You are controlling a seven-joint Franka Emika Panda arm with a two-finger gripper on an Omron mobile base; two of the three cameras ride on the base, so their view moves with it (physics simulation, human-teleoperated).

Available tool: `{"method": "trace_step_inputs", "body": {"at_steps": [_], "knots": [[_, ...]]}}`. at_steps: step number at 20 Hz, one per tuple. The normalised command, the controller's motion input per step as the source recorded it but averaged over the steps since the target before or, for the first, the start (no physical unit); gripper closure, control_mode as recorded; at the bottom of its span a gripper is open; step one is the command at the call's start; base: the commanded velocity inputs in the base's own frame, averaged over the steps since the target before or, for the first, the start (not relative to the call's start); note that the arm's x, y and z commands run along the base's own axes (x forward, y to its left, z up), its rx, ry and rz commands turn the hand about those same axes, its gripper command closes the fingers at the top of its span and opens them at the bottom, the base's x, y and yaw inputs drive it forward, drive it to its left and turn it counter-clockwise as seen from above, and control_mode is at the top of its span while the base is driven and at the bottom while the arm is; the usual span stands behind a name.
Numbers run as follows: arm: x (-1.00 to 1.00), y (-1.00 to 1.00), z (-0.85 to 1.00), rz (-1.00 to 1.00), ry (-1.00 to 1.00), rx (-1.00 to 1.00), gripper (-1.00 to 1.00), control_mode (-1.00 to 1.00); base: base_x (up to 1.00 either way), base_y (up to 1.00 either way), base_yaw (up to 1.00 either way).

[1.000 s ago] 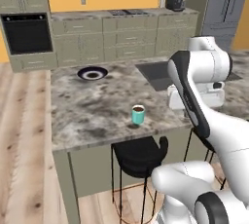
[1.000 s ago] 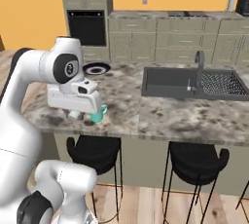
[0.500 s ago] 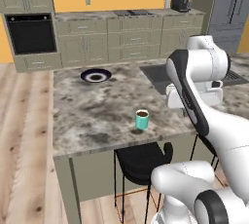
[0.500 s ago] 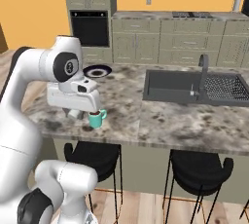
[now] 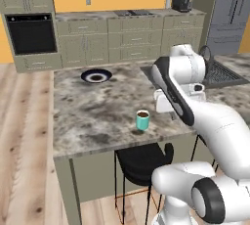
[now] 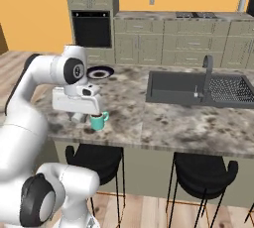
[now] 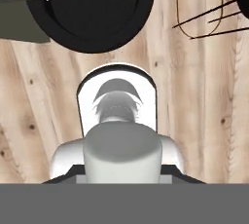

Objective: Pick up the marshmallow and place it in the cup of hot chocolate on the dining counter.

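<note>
Approach step: fingers [image 6: 79, 118] closed on the white marshmallow, beside the teal cup of hot chocolate [image 6: 98, 121] on the worktop [image 5: 93, 114]; next, place the marshmallow.

counter [image 5: 88, 116]: runs across the middle of both base views; stools tucked under its near edge
cup [image 5: 142, 120]: on the counter near the front edge; in the right base view [image 6: 98, 121] just beside and below the hand's housing
plate [image 5: 96, 76]: on the counter behind the cup, toward the far edge, well apart from it
sink [image 6: 178, 89]: set in the counter, right of the cup and plate
stool [image 5: 141, 159]: under the counter edge, below the cup
cabinets and oven [image 5: 31, 34]: along the back wall, behind the counter
</note>
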Motion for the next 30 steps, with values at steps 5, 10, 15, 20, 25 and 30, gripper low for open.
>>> {"method": "trace_step_inputs", "body": {"at_steps": [5,10,15,20,25,30], "knots": [[0.78,0.31,-0.30,0.09,0.21,0.00,1.00,-1.00,0.00,0.00,0.00],[0.60,0.05,-0.07,0.05,0.09,0.01,1.00,-1.00,0.00,0.00,0.00],[0.57,0.00,-0.14,0.01,0.08,0.00,1.00,-1.00,0.00,0.00,0.00],[0.40,0.00,-0.32,0.00,0.01,0.00,1.00,-1.00,0.00,0.00,0.00],[0.31,0.00,-0.32,0.00,0.00,0.03,1.00,-1.00,0.00,0.00,0.00],[0.23,0.00,-0.20,0.00,0.01,0.02,1.00,-1.00,0.00,0.00,0.00]]}}
